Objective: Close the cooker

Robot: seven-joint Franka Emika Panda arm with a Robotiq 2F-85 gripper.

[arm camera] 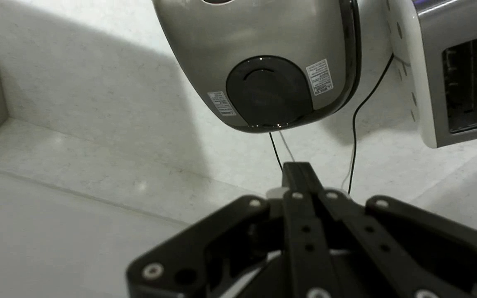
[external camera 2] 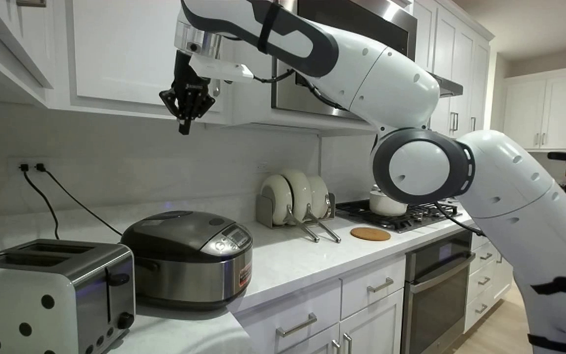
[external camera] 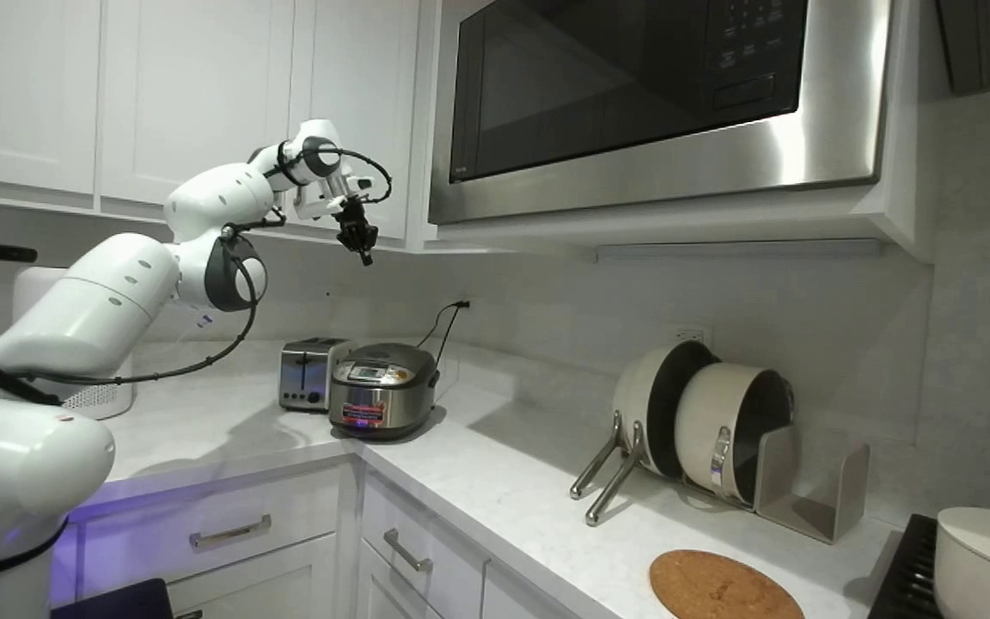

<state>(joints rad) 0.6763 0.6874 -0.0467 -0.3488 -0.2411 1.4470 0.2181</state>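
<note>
The rice cooker (external camera: 400, 404) stands on the counter corner, with a silver body and a dark domed lid. In both exterior views its lid lies down flat on the body (external camera 2: 180, 282), with no gap visible. The wrist view shows the top and rear of the cooker (arm camera: 280, 29), with a dark round vent cap and two labels. My gripper (external camera: 365, 256) hangs high above the cooker, well apart from it, and points down. It also shows in an exterior view (external camera 2: 184, 129). In the wrist view its fingertips (arm camera: 300, 171) are together with nothing between them.
A silver toaster (external camera: 306, 374) stands right beside the cooker. Power cords (external camera 2: 84, 209) run behind them to the wall outlet. Upper cabinets (external camera 2: 140, 54) and a microwave (external camera: 624, 94) are close to the arm. A pan rack (external camera: 804, 507), a cork mat (external camera: 723, 585) and a stove (external camera 2: 396, 223) lie further along the counter.
</note>
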